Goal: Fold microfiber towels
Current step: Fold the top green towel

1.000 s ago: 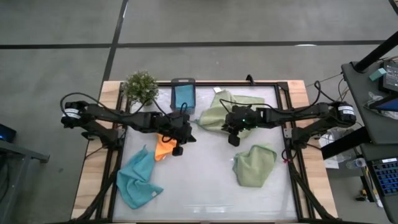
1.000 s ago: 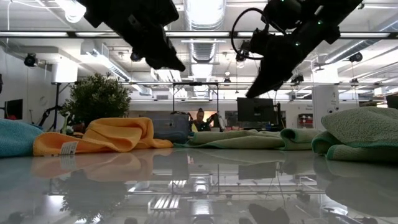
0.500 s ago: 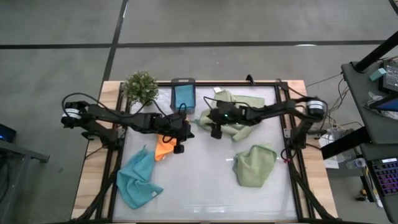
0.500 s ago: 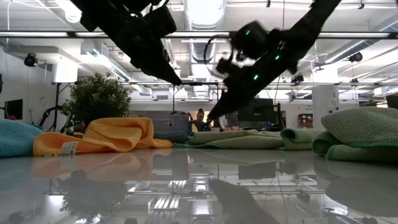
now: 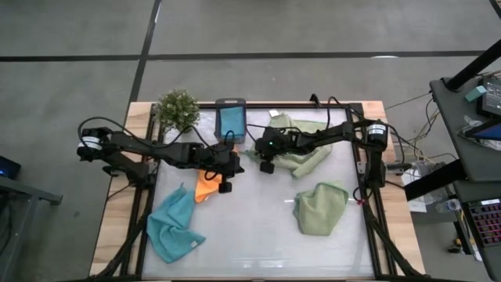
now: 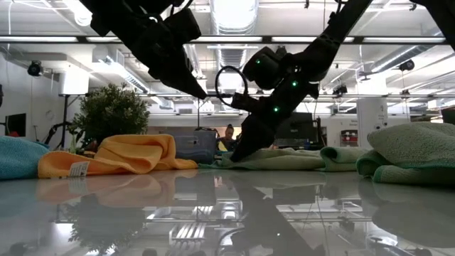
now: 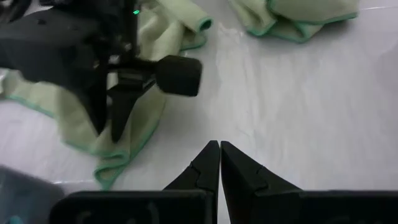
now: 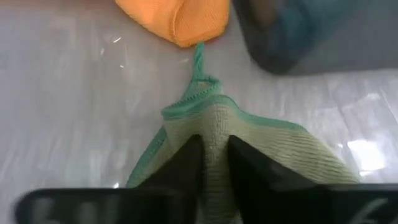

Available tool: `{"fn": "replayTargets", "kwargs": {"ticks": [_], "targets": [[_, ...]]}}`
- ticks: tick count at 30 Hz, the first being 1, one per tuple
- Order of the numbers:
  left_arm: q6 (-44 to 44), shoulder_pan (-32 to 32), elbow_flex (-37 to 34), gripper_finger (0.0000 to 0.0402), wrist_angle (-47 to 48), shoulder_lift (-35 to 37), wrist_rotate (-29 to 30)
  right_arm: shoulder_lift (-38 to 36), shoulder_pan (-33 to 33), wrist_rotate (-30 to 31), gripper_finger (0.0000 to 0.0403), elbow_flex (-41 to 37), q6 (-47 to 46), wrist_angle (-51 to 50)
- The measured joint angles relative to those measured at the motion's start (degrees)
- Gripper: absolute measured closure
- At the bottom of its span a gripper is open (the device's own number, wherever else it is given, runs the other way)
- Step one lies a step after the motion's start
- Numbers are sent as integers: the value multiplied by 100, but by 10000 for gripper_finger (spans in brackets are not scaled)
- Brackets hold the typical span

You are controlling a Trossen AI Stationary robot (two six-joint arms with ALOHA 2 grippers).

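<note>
A sage green towel lies crumpled at the far middle of the white table; my right gripper is slightly open around its left corner. My left gripper hangs shut above bare table, just left of that corner, touching nothing. An orange towel lies bunched under the left arm. A light blue towel lies at the near left and a second green towel at the near right. Another blue towel sits in the dark box. My right gripper is closing on the green towel between its two fingers just behind the corner with the green hang loop. The fingers slant down from the table's right side. The corner rests low at the table, with the rest of the towel lying slack behind it.
A small potted plant stands at the far left corner, beside the dark grey box. Bare white table lies between the near towels. A wooden frame borders the table.
My right gripper has swung toward the table's left edge and come down from above the green towel's middle onto its left corner, where it is about to take hold. The towels lie as before.
</note>
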State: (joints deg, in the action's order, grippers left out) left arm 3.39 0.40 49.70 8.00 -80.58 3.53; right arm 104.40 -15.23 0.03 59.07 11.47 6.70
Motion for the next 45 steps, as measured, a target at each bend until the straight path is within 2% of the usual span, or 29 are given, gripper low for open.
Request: {"fn": "replayTargets", "kwargs": {"ticks": [2, 8, 13, 19, 23, 27, 33, 37, 45], "targets": [[-1, 0, -16, 402, -5, 2, 86, -109, 27, 1, 383, -63, 82, -20], [-1, 0, -34, 401, -163, 2, 179, -816, 237, -155, 393, -415, 298, -89], [45, 0, -36, 383, -562, 4, 133, -1816, 414, -1169, 394, -758, 508, -343], [34, -15, -56, 303, -1111, -84, 109, -3015, 448, -2370, 394, -1298, 389, -435], [34, -43, -63, 250, -1459, -405, 106, -3583, 485, -2426, 394, -1629, 112, -429], [57, -75, -67, 225, -1918, -994, -54, -3942, 532, -2418, 394, -1937, -136, -30], [141, -81, -67, 221, -2378, -1602, -155, -4271, 549, -2417, 394, -2182, -244, 194], [139, -75, -65, 221, -2520, -1742, 283, -4364, 549, -2415, 394, -2230, -300, 197], [4, 26, -65, 221, -2984, -2089, 466, -4342, 549, -2412, 394, -2233, -360, 371]]}}
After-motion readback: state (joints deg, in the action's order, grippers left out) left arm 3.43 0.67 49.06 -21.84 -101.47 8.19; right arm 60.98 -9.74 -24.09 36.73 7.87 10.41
